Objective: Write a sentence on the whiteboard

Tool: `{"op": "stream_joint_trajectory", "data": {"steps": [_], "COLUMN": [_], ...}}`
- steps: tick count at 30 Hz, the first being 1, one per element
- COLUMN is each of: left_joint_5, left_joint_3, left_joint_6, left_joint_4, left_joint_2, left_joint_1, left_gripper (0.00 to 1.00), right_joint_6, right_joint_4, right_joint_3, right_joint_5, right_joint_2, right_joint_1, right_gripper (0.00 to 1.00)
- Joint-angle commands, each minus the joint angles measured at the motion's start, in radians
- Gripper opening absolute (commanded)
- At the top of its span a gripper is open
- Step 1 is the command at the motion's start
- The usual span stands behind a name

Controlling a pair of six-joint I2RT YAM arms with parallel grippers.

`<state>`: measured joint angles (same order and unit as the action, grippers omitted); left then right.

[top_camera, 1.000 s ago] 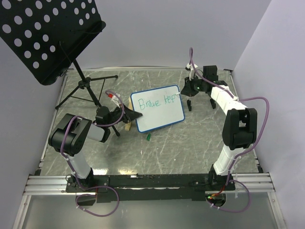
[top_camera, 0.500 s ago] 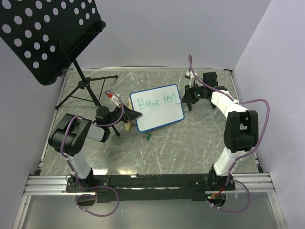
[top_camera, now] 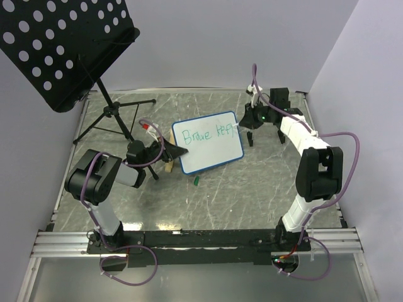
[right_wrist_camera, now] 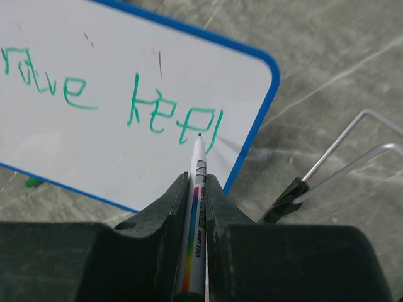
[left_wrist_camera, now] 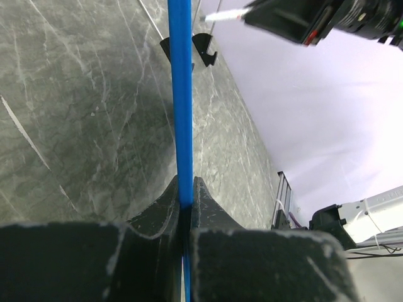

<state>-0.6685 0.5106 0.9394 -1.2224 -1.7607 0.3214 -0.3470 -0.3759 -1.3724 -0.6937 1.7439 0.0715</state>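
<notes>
- Your left gripper (top_camera: 177,152) is clamped on the whiteboard (top_camera: 209,143); in the left wrist view its fingers (left_wrist_camera: 165,207) press from both sides on the thin blue rim (left_wrist_camera: 181,94), which runs straight away from the jaws, edge-on to that camera.
- From your left gripper the board stretches out ahead, toward the right arm; its white face shows in the top view.
- Your right gripper (top_camera: 250,126) is closed around a marker (right_wrist_camera: 198,207); the barrel lies between the two fingers and the white tip sticks out ahead of them.
- The whiteboard (right_wrist_camera: 94,126) lies just ahead of your right gripper (right_wrist_camera: 196,182); its rounded blue corner is ahead and to the right of the tip.
- The sentence (right_wrist_camera: 113,104) is in green letters; you can read "Brave" and then a short second word in a single line, running to the left of the marker tip; it also shows in the top view (top_camera: 204,134).
- The marker tip is at the last letter of the second word; you cannot tell from these views whether it touches the surface.
- A small green piece (top_camera: 196,180) lies on the grey marbled table (top_camera: 252,182), just off the board's near edge, between your two grippers.
- The black perforated music stand (top_camera: 56,44) stands well behind your left gripper, apart from the board.
</notes>
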Motion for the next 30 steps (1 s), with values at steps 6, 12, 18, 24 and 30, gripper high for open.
{"op": "stream_joint_trajectory", "data": {"steps": [6,12,18,24,30], "left_joint_5": [-0.029,-0.029,-0.034,-0.036,-0.037], "left_joint_3": [0.006,0.009,0.011,0.011,0.008], "left_joint_6": [-0.01,-0.011,-0.01,-0.01,-0.01], "left_joint_4": [-0.265,-0.261,-0.262,-0.259,-0.264], "left_joint_2": [0.006,0.006,0.006,0.007,0.009], "left_joint_1": [0.002,0.004,0.002,0.002,0.002], "left_gripper": [0.01,0.01,0.01,0.01,0.01], "right_joint_6": [0.031,0.028,0.031,0.036,0.043], "right_joint_4": [0.037,0.04,0.042,0.04,0.043], "right_joint_3": [-0.076,-0.08,-0.088,-0.103,-0.111], "right_joint_5": [-0.009,0.005,0.013,0.016,0.026], "right_joint_2": [0.012,0.034,0.057,0.081,0.094], "right_joint_1": [-0.004,-0.006,-0.003,-0.002,-0.002], "right_gripper": [0.0,0.0,0.0,0.0,0.0]}}
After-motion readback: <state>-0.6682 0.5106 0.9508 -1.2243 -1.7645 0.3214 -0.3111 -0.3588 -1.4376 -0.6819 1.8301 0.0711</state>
